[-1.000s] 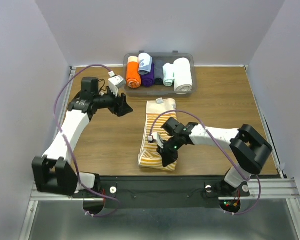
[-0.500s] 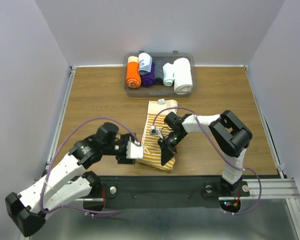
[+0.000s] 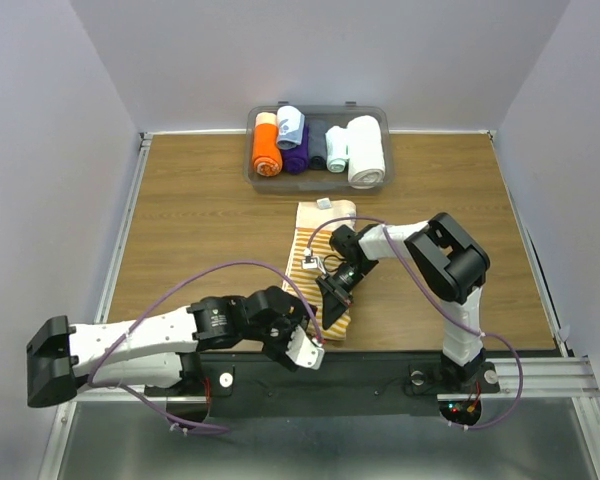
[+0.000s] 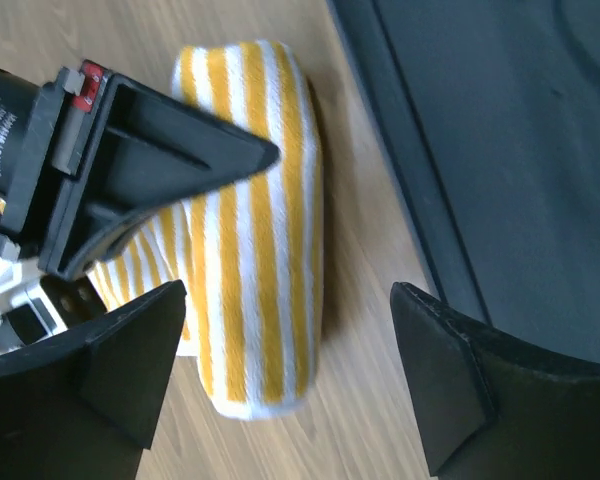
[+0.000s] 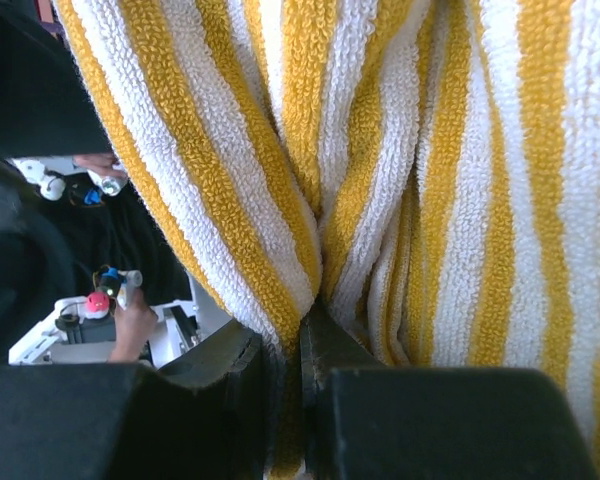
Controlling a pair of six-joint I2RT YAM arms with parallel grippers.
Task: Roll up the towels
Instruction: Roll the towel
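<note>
The yellow-and-white striped towel [image 3: 306, 236] lies lengthwise at the table's middle, its near end bunched up. My right gripper [image 3: 332, 308] is shut on a fold of that near end; in the right wrist view the striped towel [image 5: 400, 140] is pinched between the jaws of the right gripper [image 5: 300, 350]. My left gripper [image 3: 302, 340] hovers low at the table's near edge, just left of the towel's near end. In the left wrist view the left gripper [image 4: 290, 390] is open, with the towel's rounded end [image 4: 270, 270] ahead of it and untouched. A pale blue roll [image 3: 291, 124] rests in the bin.
A clear bin [image 3: 380, 113] at the back holds an orange roll [image 3: 266, 148], a purple roll [image 3: 297, 156] and a thick white roll [image 3: 366, 150]. A dark rail [image 3: 380, 366] runs along the near edge, just nearer to me than my left fingers [image 4: 450, 380].
My left arm has swung from the far left back down to the near edge beside the towel's near end, its jaws widening. The right gripper stayed in place, still shut on the towel.
</note>
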